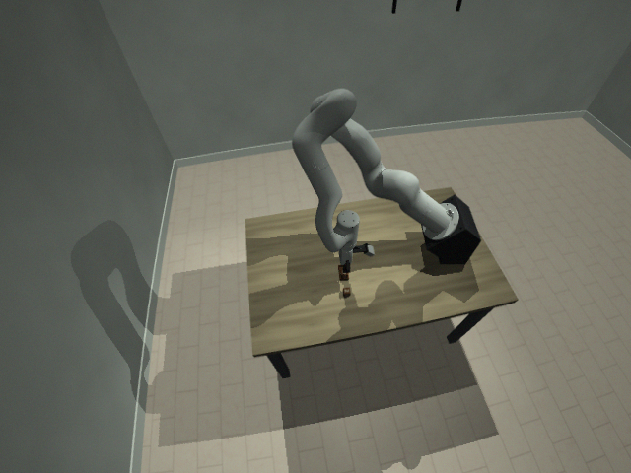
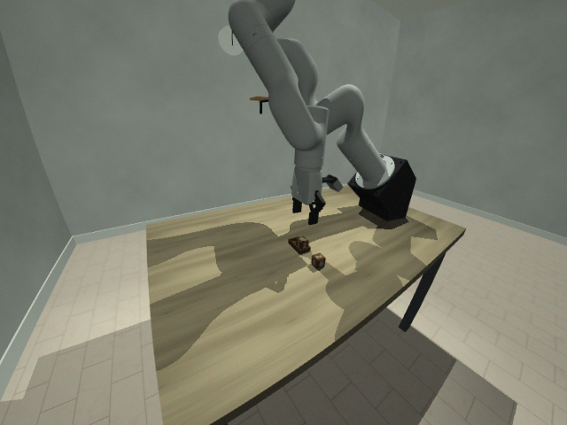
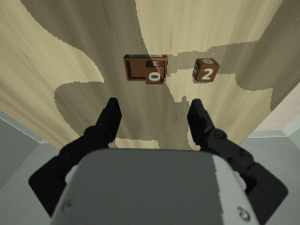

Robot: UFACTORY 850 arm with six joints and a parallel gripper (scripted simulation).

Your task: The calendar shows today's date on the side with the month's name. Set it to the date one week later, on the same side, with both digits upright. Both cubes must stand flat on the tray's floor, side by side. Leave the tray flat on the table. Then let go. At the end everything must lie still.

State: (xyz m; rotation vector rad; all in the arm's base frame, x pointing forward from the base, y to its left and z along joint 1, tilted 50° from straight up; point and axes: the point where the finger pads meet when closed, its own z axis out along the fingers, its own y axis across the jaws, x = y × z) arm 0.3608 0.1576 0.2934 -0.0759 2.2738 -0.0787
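Observation:
The brown calendar tray (image 3: 141,67) lies flat on the table. One brown cube (image 3: 156,75) leans tilted over the near rim of its right half and shows a white 0 toward the wrist camera. The tray's left half looks empty. A second brown cube (image 3: 205,69) rests on the table to the right of the tray, apart from it, and shows a white 2. My gripper (image 3: 154,107) is open and empty, held above the table well clear of the tray. The tray (image 2: 296,247), the loose cube (image 2: 318,260) and the gripper (image 2: 306,211) also show in the exterior view. I cannot read the month's name.
The arm's black base (image 2: 384,189) stands at the table's far right corner. The table's right edge (image 2: 412,274) runs not far past the loose cube. Broad shadows of the arm fall across the wooden top.

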